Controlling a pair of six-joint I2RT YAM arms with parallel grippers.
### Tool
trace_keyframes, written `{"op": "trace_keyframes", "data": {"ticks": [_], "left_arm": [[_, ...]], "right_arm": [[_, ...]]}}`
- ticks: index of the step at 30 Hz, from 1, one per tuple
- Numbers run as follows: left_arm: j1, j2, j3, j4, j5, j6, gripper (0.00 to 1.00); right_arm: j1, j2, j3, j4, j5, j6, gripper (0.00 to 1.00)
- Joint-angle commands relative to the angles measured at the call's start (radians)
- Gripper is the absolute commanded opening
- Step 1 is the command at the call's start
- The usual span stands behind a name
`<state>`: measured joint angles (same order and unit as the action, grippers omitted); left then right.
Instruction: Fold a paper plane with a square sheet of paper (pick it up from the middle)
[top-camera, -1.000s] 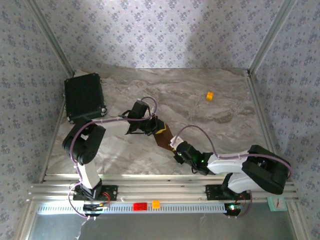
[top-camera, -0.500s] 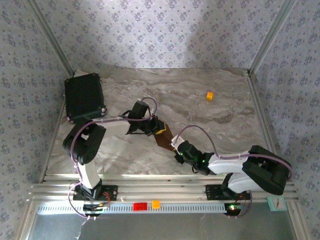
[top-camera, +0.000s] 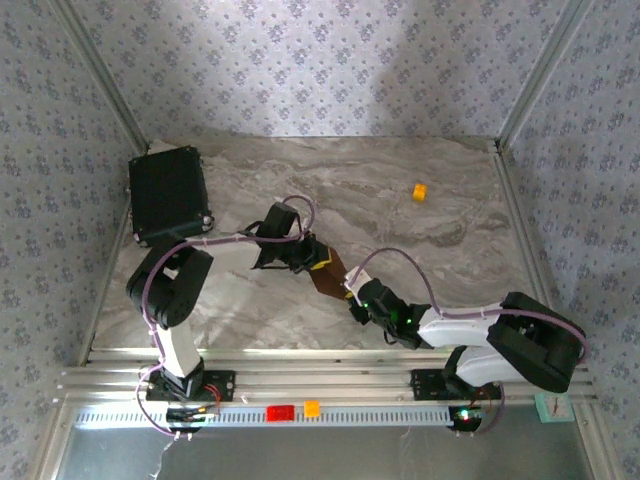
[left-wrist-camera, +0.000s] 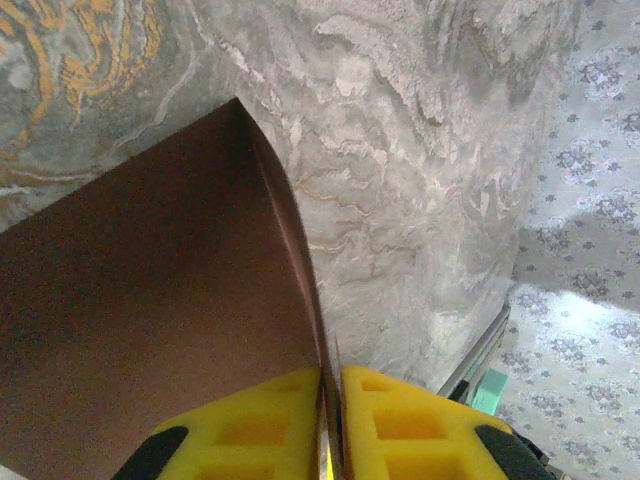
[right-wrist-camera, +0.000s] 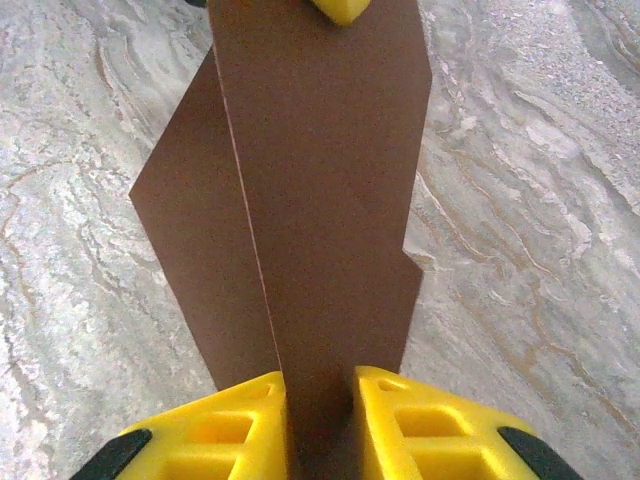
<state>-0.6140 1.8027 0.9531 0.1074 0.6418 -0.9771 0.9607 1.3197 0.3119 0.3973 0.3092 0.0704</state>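
Note:
The dark brown sheet of paper (top-camera: 328, 272), folded into a narrow strip, hangs between both grippers over the middle of the table. My left gripper (top-camera: 318, 262) is shut on its far end; in the left wrist view the yellow fingers (left-wrist-camera: 270, 420) pinch the folded edge of the paper (left-wrist-camera: 150, 300). My right gripper (top-camera: 351, 294) is at the near end. In the right wrist view the paper (right-wrist-camera: 320, 200) shows a long crease and stepped edges. It runs through the right gripper (right-wrist-camera: 320, 405), whose jaws stand slightly apart around it.
A black case (top-camera: 168, 193) stands at the back left of the marble table (top-camera: 420, 250). A small orange block (top-camera: 420, 191) lies at the back right. On the front rail sit a red block (top-camera: 279, 412) and an orange block (top-camera: 311, 407).
The right gripper has slid a little along the paper's near end and its jaws are open as wide as before. The left gripper keeps its hold and has not moved.

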Motion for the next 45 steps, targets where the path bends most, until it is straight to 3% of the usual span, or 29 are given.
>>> {"op": "trace_keyframes", "data": {"ticks": [1, 9, 20, 29, 45], "left_arm": [[-0.008, 0.011, 0.031, -0.011, 0.012, 0.012, 0.14], [-0.007, 0.012, 0.035, -0.011, 0.013, 0.012, 0.14], [-0.007, 0.014, 0.038, -0.012, 0.018, 0.017, 0.14], [-0.008, 0.017, 0.040, -0.015, 0.016, 0.018, 0.13], [-0.007, 0.014, 0.044, -0.026, 0.009, 0.023, 0.13]], "right_arm": [[-0.008, -0.004, -0.003, 0.021, -0.014, 0.016, 0.25], [-0.011, 0.007, 0.000, 0.025, -0.035, 0.015, 0.16], [-0.019, 0.023, 0.013, 0.005, -0.034, -0.011, 0.24], [-0.031, -0.001, 0.006, 0.006, -0.054, -0.018, 0.13], [-0.035, -0.011, -0.006, 0.042, -0.095, -0.016, 0.15]]}}
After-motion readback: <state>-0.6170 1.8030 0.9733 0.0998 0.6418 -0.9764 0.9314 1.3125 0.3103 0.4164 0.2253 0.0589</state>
